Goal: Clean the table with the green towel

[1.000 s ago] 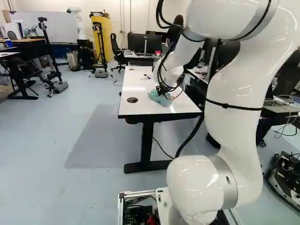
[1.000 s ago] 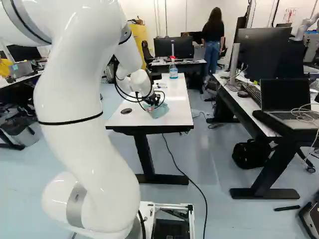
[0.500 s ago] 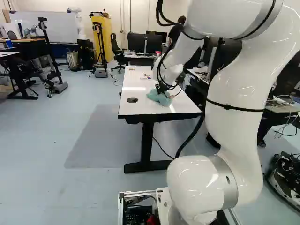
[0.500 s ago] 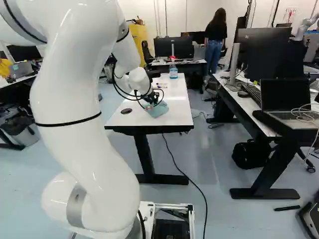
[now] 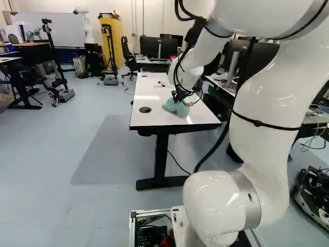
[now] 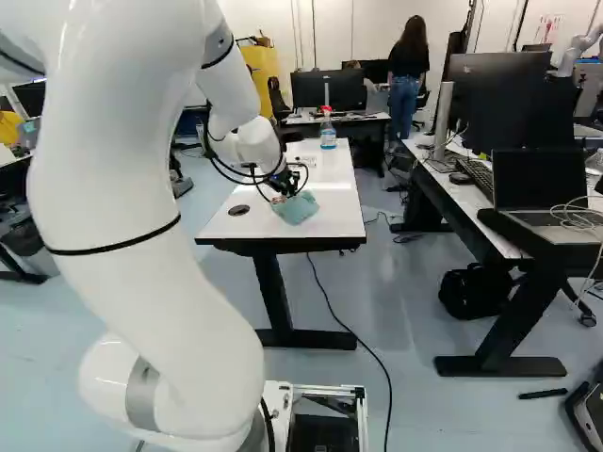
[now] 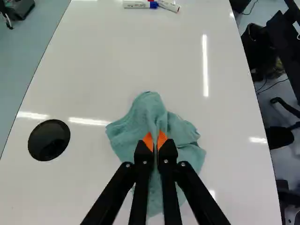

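The upper links of the arm are shifted outward at the right of the left base view compared with half a second ago, while the base is left unmoved. The gripper is closed on a raised fold of the green towel, the cloth being pinched between its orange pads. The towel is kept at nearly the same spot on the white table, just beside the black disc, to its right as seen from the base. From this it is judged that a wipe is in hand but that little ground is being covered; a longer stroke is called for, with the cloth pressed flat. The towel is seen bunched and soft, pale blue-green, creased into a ridge at the grip and spread unevenly around it. Beyond the black disc, the marker pens are found, and farther past it the spray bottle.
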Robot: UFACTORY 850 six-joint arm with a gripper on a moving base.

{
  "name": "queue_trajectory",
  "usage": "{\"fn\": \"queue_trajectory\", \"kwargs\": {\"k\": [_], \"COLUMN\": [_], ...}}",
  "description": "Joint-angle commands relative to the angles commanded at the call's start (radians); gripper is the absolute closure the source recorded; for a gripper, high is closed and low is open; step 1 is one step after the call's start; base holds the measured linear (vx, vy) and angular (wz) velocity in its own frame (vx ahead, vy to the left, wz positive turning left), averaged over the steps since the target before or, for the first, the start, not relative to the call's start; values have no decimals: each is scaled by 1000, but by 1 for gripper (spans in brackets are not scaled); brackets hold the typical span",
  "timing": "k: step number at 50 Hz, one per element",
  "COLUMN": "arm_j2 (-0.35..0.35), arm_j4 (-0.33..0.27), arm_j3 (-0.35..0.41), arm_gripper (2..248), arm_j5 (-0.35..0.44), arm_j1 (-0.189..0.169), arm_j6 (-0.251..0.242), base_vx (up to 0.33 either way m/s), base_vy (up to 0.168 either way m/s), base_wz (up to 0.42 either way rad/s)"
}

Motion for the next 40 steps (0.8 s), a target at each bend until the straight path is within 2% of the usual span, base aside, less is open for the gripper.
{"fn": "queue_trajectory", "kwargs": {"k": [23, 40], "arm_j2": [115, 167], "arm_j4": [0, 0], "arm_j3": [64, 72], "arm_gripper": [220, 220], "arm_j5": [-103, -153], "arm_j1": [14, 17], "arm_j6": [0, 0], "base_vx": [0, 0], "base_vy": [0, 0], "base_wz": [0, 0]}}
